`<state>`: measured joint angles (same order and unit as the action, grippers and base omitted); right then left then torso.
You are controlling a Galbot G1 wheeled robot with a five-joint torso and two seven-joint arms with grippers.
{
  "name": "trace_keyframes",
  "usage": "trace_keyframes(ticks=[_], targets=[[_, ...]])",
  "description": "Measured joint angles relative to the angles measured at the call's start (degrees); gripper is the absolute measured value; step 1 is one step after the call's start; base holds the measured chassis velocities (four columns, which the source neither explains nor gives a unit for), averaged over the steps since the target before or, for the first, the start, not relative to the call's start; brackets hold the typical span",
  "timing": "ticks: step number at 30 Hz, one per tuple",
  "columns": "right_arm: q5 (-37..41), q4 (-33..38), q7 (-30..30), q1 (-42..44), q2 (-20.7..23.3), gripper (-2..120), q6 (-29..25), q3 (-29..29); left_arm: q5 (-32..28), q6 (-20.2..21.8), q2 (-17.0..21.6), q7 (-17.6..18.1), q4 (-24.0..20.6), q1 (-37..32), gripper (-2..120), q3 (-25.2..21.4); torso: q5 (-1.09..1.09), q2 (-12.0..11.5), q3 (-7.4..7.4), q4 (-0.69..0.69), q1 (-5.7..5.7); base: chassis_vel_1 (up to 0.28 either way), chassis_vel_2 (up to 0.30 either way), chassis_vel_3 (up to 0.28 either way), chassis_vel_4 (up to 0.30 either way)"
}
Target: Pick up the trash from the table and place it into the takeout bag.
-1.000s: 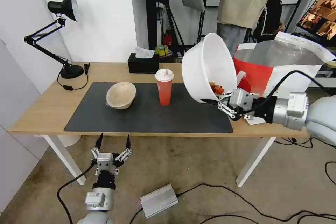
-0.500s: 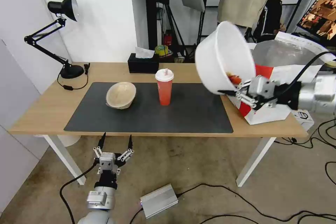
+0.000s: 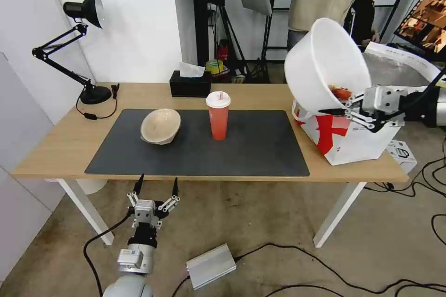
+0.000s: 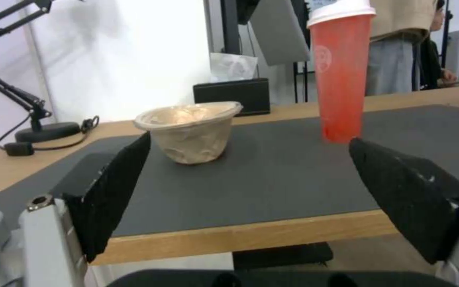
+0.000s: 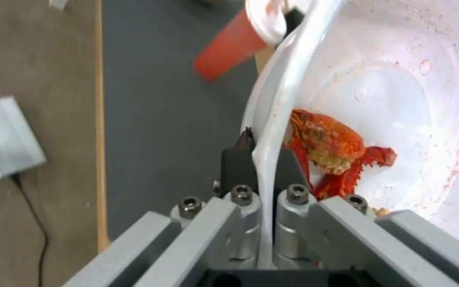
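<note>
My right gripper (image 3: 341, 104) is shut on the rim of the large white bowl (image 3: 325, 62), holding it tilted in the air over the near-left corner of the white-and-red takeout bag (image 3: 357, 137). Red food scraps (image 5: 330, 145) lie inside the bowl (image 5: 399, 99), whose rim sits pinched between my right gripper's (image 5: 264, 159) fingers. The red cup (image 3: 218, 116) with white lid and straw stands upright mid-mat, also in the left wrist view as the cup (image 4: 341, 75). The beige pulp bowl (image 3: 160, 126) rests on the mat's left part, bowl (image 4: 192, 131). My left gripper (image 3: 157, 184) hangs open below the table's front edge, left gripper (image 4: 251, 191).
A black tissue box (image 3: 189, 84) sits at the table's (image 3: 60, 144) back edge, a black desk lamp (image 3: 86, 55) at the back left. On the floor lie a silver box (image 3: 211, 265) and cables. People stand behind the table.
My right gripper has carried the white bowl up and to the right, from beside the bag to above its near-left corner. The left arm has crept slightly rightward.
</note>
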<state>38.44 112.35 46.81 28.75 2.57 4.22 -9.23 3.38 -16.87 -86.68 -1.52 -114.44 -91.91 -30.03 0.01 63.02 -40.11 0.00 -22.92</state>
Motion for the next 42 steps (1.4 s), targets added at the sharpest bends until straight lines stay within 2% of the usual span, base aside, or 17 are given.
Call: trace_keyframes(ticks=[7, 31, 42], targets=[[-1.8, -3.7, 2.8, -0.2, 1.0, 0, -0.9, -1.0, 0.0, -0.3, 0.1, -0.8, 0.9, 0.6, 100, 0.0, 0.0, 0.0, 0.0, -0.01, 0.0, 0.0, 0.0, 0.0, 0.0], [-5.7, -15.5, 5.9, -0.3, 2.4, 0, -3.9, -3.7, 0.0, -1.6, 0.3, -3.1, 2.0, 1.6, 100, -0.1, 0.0, 0.0, 0.0, -0.01, 0.0, 0.0, 0.0, 0.0, 0.0], [-7.7, -17.8, 4.7, -0.1, 1.6, 0, -4.2, -3.5, -0.1, -2.5, 0.3, -3.7, 2.0, 1.3, 100, -0.2, 0.0, 0.0, 0.0, 0.0, 0.01, 0.0, 0.0, 0.0, 0.0]])
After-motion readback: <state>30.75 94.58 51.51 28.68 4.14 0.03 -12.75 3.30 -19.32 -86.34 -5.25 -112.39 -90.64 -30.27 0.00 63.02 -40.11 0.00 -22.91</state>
